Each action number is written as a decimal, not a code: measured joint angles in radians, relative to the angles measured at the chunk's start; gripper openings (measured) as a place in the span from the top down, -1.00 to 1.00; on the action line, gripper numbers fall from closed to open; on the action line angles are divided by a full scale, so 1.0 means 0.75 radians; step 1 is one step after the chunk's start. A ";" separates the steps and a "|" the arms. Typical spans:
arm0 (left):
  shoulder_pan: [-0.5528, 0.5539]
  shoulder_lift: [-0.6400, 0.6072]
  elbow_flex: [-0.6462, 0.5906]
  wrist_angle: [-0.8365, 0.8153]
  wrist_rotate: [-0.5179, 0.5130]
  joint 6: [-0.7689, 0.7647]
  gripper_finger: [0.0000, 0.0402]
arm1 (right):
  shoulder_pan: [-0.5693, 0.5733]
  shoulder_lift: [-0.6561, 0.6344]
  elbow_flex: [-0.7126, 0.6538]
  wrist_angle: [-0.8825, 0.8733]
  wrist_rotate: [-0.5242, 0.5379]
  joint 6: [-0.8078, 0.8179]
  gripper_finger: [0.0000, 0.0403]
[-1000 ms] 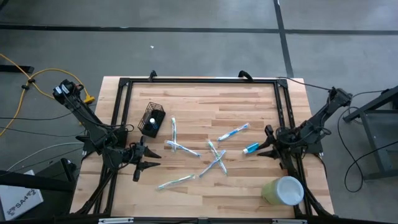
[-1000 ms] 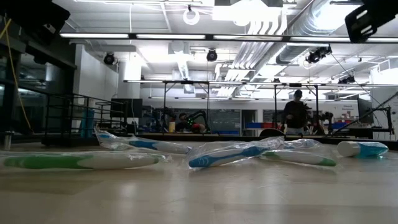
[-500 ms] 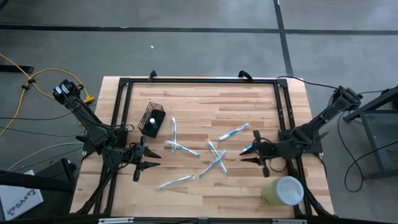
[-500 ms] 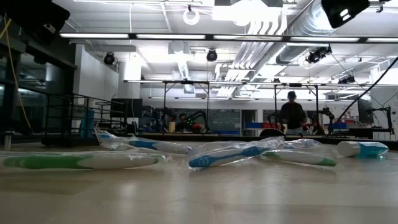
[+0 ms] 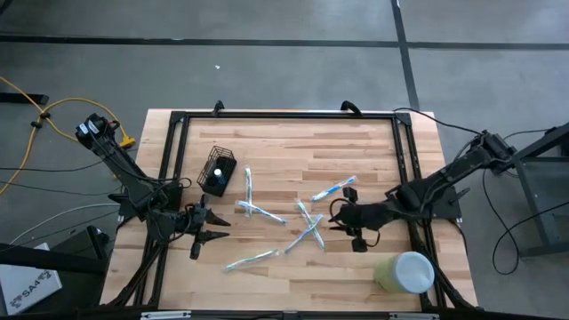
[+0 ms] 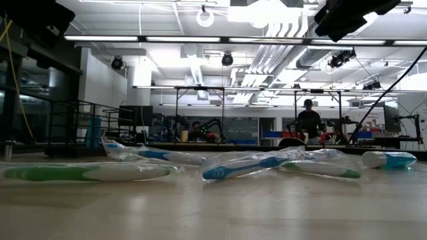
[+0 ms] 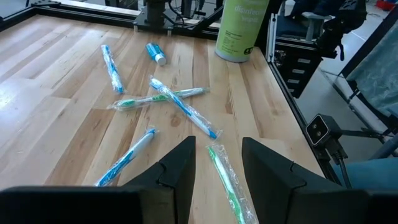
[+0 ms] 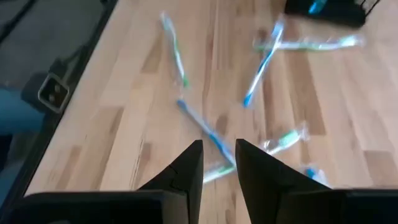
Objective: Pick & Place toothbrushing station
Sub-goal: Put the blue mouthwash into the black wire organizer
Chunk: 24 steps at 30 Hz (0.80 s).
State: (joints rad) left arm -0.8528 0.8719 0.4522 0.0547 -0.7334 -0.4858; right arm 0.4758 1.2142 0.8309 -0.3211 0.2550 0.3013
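The black wire-mesh holder (image 5: 217, 171) stands on the far left part of the wooden table, with a small white and blue thing in it. It also shows at the edge of the right wrist view (image 8: 326, 9). My right gripper (image 5: 336, 218) is open and empty. It hovers over the middle right of the table, beside several wrapped toothbrushes (image 5: 307, 222), which also show past its fingers in the right wrist view (image 8: 219, 163). My left gripper (image 5: 224, 228) waits open and empty at the table's left, nearer than the holder. Its own view (image 7: 217, 168) looks across the toothbrushes.
A pale green cup (image 5: 404, 271) lies at the near right corner. It also shows in the left wrist view (image 7: 241, 28). A small blue and white tube (image 7: 155, 53) lies near the right gripper. A black frame (image 5: 284, 116) runs around the table. People move in the room beyond (image 6: 308, 120).
My right gripper has moved from the table's right edge toward the left, out over the toothbrushes in the middle, staying open. Nothing on the table has moved.
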 joint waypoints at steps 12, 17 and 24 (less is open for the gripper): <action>0.000 0.000 0.000 0.000 0.000 0.000 0.37 | -0.110 0.265 0.204 -0.335 -0.250 0.043 0.57; 0.000 0.000 0.000 0.000 0.000 0.000 0.37 | -0.133 0.353 0.230 -0.456 -0.280 0.057 0.57; 0.000 0.000 0.000 0.000 0.000 0.000 0.37 | -0.131 0.420 0.283 -0.551 -0.271 0.040 0.57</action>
State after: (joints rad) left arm -0.8528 0.8721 0.4522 0.0547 -0.7334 -0.4855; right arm 0.3779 1.5290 1.0427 -0.7346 0.0519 0.3313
